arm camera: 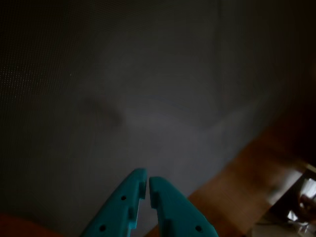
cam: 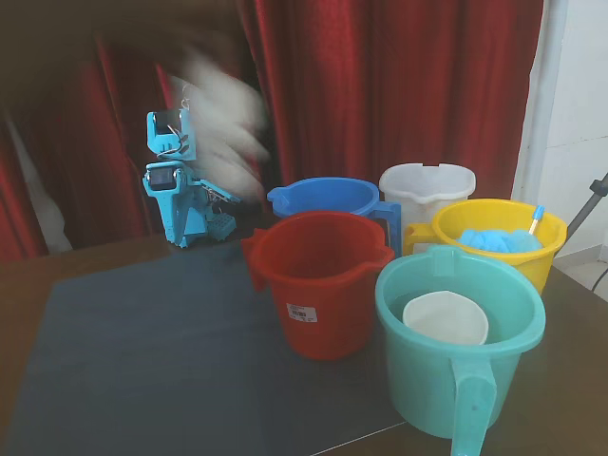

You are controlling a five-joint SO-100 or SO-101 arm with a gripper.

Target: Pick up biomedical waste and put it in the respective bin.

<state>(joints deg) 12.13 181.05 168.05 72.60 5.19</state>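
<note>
In the fixed view, five buckets [cam: 328,285] cluster right of the arm [cam: 180,195].

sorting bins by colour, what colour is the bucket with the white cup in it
Teal, a light blue-green. The bucket with the cup shows best in the fixed view.

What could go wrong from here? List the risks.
1. The hand is shut on nothing above the dark mat; no loose waste shows there, so a grasp may close on air.
2. The red bucket, blue bucket and teal bucket stand crowded, so a drop could land wrong.
3. A blurred white shape moves near the arm.
</note>
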